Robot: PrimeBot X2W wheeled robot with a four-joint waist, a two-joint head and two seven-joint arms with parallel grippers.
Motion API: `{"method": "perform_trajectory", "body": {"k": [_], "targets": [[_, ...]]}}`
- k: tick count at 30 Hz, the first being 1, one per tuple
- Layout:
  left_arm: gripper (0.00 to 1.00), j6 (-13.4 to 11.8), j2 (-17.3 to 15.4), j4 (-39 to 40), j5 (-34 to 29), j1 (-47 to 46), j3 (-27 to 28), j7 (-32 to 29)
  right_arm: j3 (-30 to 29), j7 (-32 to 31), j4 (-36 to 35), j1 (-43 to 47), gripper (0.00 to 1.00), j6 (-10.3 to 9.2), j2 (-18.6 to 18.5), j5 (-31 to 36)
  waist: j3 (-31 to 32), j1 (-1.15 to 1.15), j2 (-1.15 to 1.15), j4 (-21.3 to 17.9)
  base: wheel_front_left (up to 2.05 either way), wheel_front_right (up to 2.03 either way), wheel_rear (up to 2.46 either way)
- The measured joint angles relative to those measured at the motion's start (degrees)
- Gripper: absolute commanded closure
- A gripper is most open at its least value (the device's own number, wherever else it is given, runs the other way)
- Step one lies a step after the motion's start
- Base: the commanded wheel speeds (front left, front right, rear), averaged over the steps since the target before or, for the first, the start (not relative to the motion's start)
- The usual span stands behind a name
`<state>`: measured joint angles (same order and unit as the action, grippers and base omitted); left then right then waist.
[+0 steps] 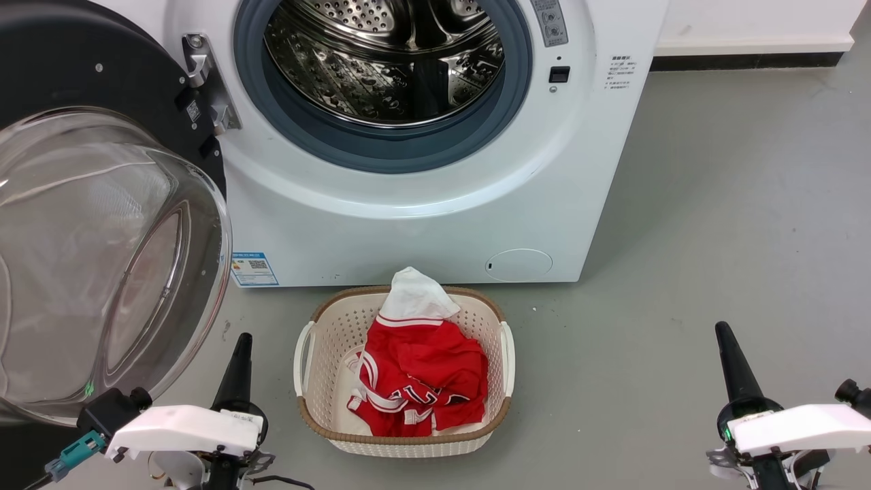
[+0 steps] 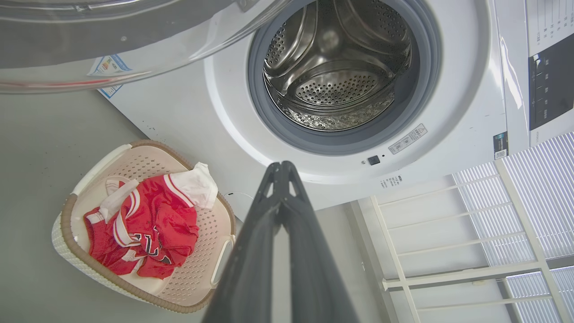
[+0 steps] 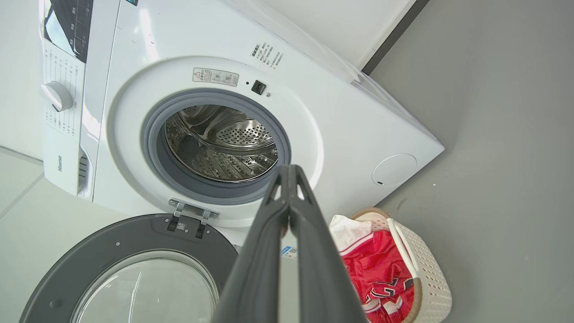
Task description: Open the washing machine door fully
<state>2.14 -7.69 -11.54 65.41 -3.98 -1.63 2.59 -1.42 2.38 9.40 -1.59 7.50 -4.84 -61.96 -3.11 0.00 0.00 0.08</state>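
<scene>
The basket (image 1: pixel 331 331) holds crumpled red-and-white clothes (image 1: pixel 422 367) and stands on the grey floor (image 1: pixel 714 238), just before the white washer (image 1: pixel 422 231). The steel drum (image 1: pixel 388 61) is uncovered. The door (image 1: pixel 95 224) hangs swung wide on its hinge at the washer's left, with the glass bowl facing out. A white wall (image 1: pixel 748 20) stands behind. The left gripper (image 2: pixel 281 166) and the right gripper (image 3: pixel 290 168) each have their fingers together, clear of the door.

The swung-out washing machine door (image 1: pixel 102 238) crowds my left gripper (image 1: pixel 243 339). The laundry basket (image 1: pixel 401 444) sits low, dead ahead; the drum mouth (image 1: pixel 384 61) above it and the floor (image 1: pixel 714 238) to my right lie clear.
</scene>
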Motion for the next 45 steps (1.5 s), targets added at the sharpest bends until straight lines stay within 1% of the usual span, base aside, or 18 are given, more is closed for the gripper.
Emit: {"method": "perform_trajectory", "body": {"k": [19,45], "targets": [[1.0,1.86,1.29,-0.9,9.89,-0.78,2.32,-2.87,-0.82,-2.42,1.59,-1.41,1.0,0.0,-0.03,-11.51,0.87,0.0,0.0,-0.03,0.0,0.0,0.0],[1.0,3.96,2.92,-1.79,20.97,-1.3,5.22,-6.05,-1.91,-5.23,3.38,-3.12,1.0,-0.01,0.02,-24.29,2.06,0.0,0.0,-0.06,0.0,0.0,0.0]]}}
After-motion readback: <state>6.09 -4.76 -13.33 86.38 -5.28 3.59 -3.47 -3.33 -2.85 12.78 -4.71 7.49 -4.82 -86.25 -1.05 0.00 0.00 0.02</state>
